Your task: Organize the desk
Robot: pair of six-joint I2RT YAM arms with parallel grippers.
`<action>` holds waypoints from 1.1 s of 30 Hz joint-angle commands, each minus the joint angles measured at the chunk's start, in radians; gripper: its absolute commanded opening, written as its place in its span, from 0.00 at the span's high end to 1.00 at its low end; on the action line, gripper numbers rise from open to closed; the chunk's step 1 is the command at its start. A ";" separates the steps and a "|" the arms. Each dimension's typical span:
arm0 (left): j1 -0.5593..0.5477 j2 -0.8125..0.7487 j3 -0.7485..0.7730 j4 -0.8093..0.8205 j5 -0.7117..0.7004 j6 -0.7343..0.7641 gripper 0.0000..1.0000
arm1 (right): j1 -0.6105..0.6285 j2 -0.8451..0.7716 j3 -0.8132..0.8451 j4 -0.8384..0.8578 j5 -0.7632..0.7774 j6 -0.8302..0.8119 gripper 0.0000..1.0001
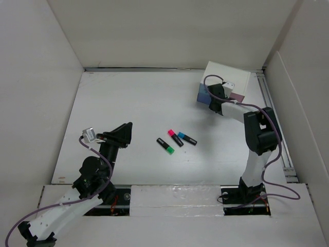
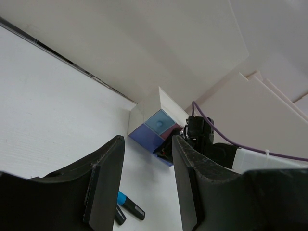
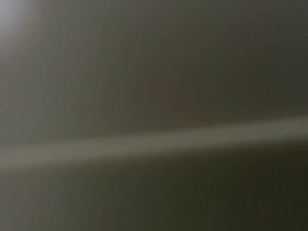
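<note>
Your counter (image 1: pixel 128 103) is a flat, matte white rectangle that fills the middle of the top view. Plain white panels (image 1: pixel 169 31) wall it in on three sides.

Three markers lie at centre frame, close together and roughly parallel. Each is a short black barrel with one bright cap: one green (image 1: pixel 165 146), one pink (image 1: pixel 175 137), one blue (image 1: pixel 187 138).

One box (image 1: pixel 229 77) sits on the counter at upper right. It is a smooth white cube, turned at an angle, with pastel blue and pink drawer fronts facing the middle of the frame. You cannot count the drawers for sure.

You have two arms, both with white links and black joints. A purple cable (image 1: pixel 280 154) loops along your right arm.

Your left arm (image 1: pixel 97 170) is at lower left. In its wrist view the left jaws are spread, with nothing between them. The two fingers (image 2: pixel 103 187) are thick, dull black wedges. Between them, further off, you see the box and the blue marker.

Your right arm (image 1: pixel 259 134) reaches up the right side of the frame to the front of the box. The right jaws are hidden there. That wrist view is a dark blur with one pale streak, so you cannot tell whether they are spread or closed.
</note>
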 commanded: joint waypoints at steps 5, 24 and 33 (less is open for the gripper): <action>-0.005 -0.003 0.009 0.031 0.005 0.007 0.60 | 0.025 -0.003 0.037 -0.039 0.105 0.040 0.82; -0.005 0.315 0.042 0.211 0.225 0.054 0.56 | 0.197 -0.802 -0.698 0.577 -0.056 -0.293 0.47; -0.161 1.013 0.402 0.292 0.266 0.126 0.65 | 0.056 -1.141 -0.303 0.154 -0.231 -0.322 0.61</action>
